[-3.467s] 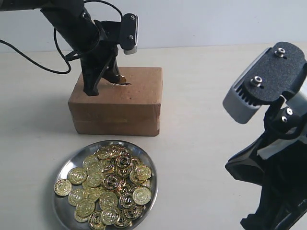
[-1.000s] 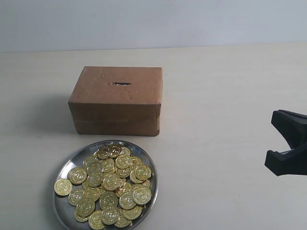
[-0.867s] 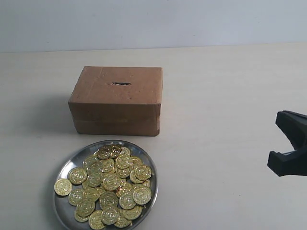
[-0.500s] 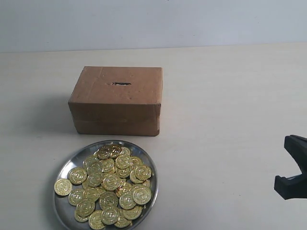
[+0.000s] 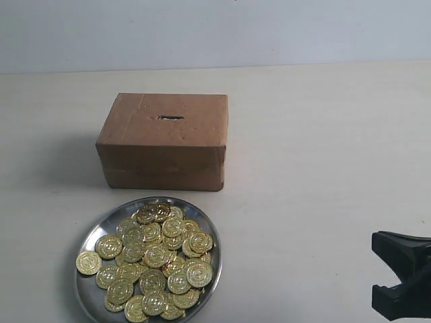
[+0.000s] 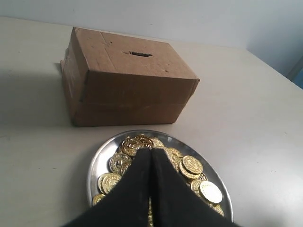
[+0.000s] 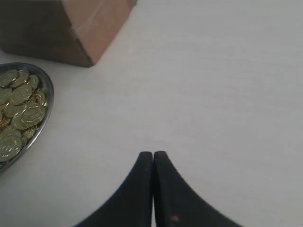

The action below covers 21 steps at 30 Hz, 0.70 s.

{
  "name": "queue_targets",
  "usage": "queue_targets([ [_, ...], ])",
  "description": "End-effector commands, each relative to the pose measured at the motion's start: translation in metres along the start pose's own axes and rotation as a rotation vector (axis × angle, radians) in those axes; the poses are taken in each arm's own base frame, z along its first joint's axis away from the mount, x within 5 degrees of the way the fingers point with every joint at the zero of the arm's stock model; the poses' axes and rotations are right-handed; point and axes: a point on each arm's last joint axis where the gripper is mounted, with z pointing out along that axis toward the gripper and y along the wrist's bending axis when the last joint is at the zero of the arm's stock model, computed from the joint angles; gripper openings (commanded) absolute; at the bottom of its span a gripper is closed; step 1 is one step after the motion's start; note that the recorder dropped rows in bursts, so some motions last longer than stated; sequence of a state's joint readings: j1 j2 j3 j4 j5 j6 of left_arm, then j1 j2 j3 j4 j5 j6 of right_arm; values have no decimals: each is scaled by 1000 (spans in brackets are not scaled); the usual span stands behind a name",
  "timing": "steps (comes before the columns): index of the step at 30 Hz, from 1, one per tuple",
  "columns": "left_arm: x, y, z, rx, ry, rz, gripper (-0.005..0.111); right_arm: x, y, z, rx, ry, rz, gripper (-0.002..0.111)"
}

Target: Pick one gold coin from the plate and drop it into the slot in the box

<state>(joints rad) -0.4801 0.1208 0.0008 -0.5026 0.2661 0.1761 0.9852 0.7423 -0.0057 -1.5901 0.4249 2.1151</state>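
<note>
The brown cardboard box (image 5: 161, 141) stands at the back, with its dark slot (image 5: 170, 118) in the top face. In front of it lies the silver plate (image 5: 89, 237), heaped with gold coins (image 5: 151, 259). The left wrist view shows the box (image 6: 128, 85), slot (image 6: 141, 54), plate (image 6: 96, 160) and coins (image 6: 191, 165). My left gripper (image 6: 151, 151) is shut and holds nothing; its tips sit in line with the coin pile. It is outside the exterior view. My right gripper (image 7: 152, 154) is shut and empty over bare table, right of the plate (image 7: 47, 97).
The right gripper's black body (image 5: 412, 277) sits at the near right corner of the tabletop. A corner of the box (image 7: 90, 28) shows in the right wrist view. Bare pale table lies between the plate and the right gripper.
The left arm, which held a coin at the slot 3.5 s ago, has left the exterior view. Over the last second the right gripper has drawn back toward the near right corner.
</note>
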Motion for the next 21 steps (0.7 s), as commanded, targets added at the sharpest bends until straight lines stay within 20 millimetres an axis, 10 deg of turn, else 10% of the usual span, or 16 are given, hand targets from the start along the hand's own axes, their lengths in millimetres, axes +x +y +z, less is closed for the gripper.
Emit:
queue_targets([
  [1, 0, 0, 0, 1, -4, -5, 0, 2, 2, -1, -34, 12, 3, 0],
  [21, 0, 0, 0, 2, -4, -2, 0, -23, -22, -45, 54, -443, -136, 0],
])
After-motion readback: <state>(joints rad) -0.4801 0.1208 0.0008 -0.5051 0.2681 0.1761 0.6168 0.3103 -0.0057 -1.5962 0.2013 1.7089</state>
